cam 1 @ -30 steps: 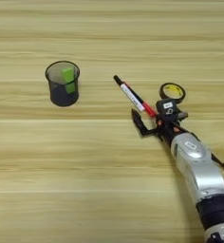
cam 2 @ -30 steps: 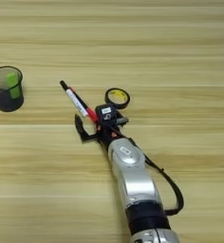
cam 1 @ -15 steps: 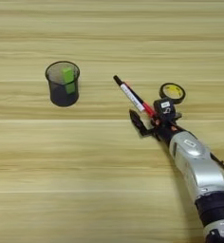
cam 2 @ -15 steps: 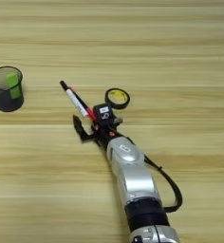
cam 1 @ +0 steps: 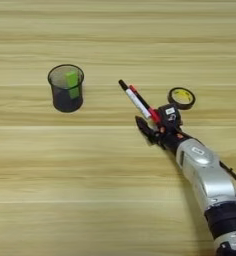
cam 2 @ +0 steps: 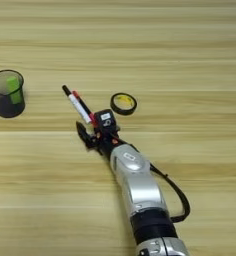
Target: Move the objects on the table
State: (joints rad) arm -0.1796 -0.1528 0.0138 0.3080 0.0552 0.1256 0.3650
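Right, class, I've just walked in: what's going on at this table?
A robot's right gripper is at the near end of a white marker and a red pen, which lie side by side on the wooden table. A black tape ring lies just right of them. A dark mesh cup stands apart on the left.

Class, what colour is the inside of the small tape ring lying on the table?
Yellow inside the black tape ring, clearest in the right eye view.

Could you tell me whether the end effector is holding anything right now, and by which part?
It is holding nothing yet: the end effector sits at the near end of the white marker and red-tipped pen, but no grasp is visible.
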